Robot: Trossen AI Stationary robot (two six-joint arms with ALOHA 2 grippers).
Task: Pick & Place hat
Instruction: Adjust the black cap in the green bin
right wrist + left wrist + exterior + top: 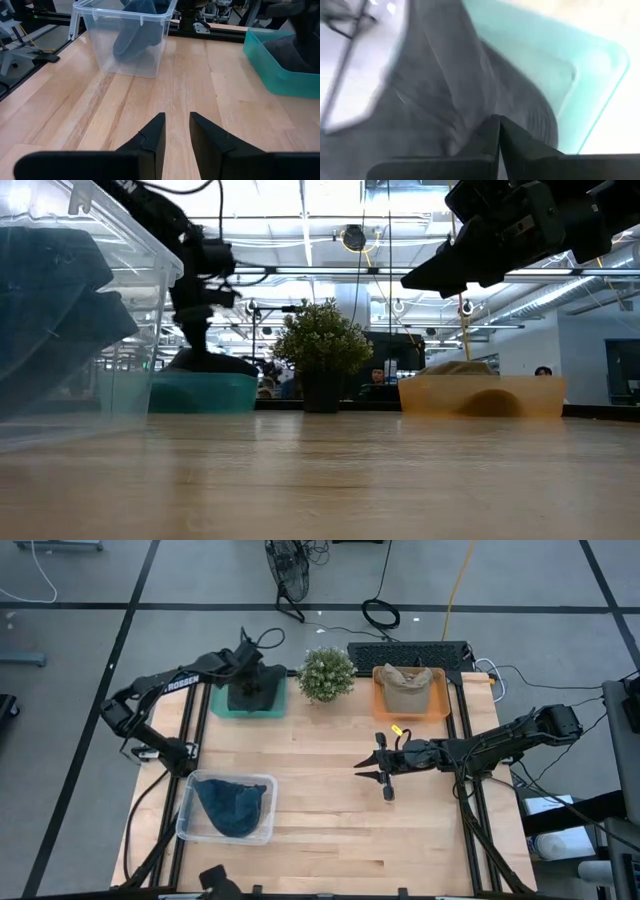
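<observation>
The left hand (252, 683) pinches the dark hat (247, 692) in the teal tray (217, 706); the right hand (377, 768) hovers open over the table (330, 810).

There are three hats: a black one (252, 690), a tan one (407, 683) and a blue one (232, 804). There are three bins: a teal one (222, 706), an orange one (438, 706) and a clear one (186, 820). There is one plant (326, 673), and two grippers (252, 668) (374, 769)
</observation>
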